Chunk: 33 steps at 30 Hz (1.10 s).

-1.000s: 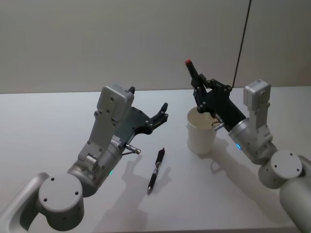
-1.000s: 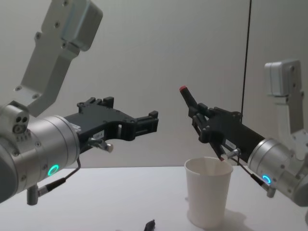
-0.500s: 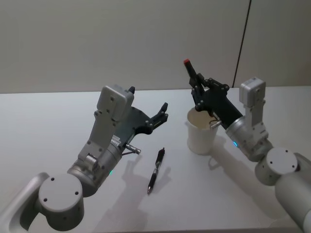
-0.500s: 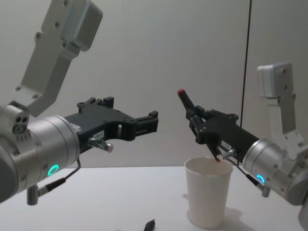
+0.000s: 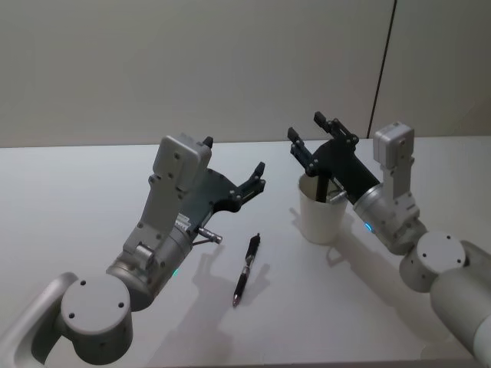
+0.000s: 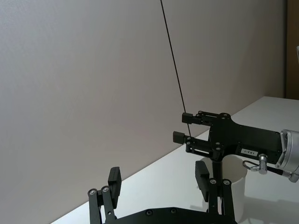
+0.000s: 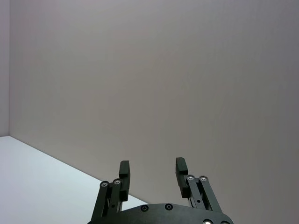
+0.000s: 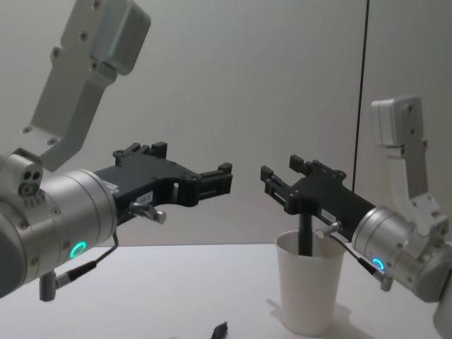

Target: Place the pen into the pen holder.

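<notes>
Two pens are seen in the head view. One pen (image 5: 321, 188) is stood upright in the pen holder (image 5: 321, 224), right of centre; the other pen (image 5: 247, 270) is laid on the counter (image 5: 77, 199) at lower centre. The right tool (image 5: 307, 127) is held just above the holder, fingers apart and empty. The left tool (image 6: 158, 173) is held at centre left, fingers also apart.

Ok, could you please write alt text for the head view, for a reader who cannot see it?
A dark pen stands in a white paper cup on a pale table, just below the open right tool. A second pen lies flat on the table nearer the robot, and the open left tool hovers to its left.
</notes>
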Each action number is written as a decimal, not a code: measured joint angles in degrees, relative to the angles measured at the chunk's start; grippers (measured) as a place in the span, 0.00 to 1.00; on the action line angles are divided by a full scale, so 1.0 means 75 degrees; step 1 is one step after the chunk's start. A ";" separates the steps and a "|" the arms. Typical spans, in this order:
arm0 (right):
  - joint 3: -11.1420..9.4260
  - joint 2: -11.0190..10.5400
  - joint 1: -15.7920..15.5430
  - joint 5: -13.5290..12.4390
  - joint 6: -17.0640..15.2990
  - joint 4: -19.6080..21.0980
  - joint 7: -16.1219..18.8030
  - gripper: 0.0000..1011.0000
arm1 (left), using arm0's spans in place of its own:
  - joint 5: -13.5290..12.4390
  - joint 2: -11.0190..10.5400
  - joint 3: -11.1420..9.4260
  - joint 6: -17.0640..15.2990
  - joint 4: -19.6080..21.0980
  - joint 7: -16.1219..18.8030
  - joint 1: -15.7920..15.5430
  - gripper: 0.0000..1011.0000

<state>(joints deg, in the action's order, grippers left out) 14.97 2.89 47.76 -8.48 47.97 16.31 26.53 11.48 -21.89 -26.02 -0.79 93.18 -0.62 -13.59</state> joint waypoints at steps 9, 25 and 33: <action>-0.0068 0.0028 0.0048 -0.0097 0.0076 -0.0046 0.0114 0.83 | 0.0000 0.0000 0.0000 0.0000 0.0000 0.0000 0.0000 1.00; -0.0186 -0.0338 -0.1425 -0.0410 -0.1337 0.3139 -0.0057 0.99 | 0.0000 0.0000 0.0000 0.0000 0.0000 0.0000 0.0000 1.00; -0.0263 -0.0595 -0.2294 -0.0554 -0.2511 0.5031 -0.0571 0.99 | 0.0000 0.0000 0.0000 0.0000 0.0000 0.0000 0.0000 1.00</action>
<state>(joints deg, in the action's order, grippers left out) 12.99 -1.57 30.55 -12.64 29.14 54.05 22.25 11.48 -21.89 -26.02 -0.80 93.18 -0.62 -13.59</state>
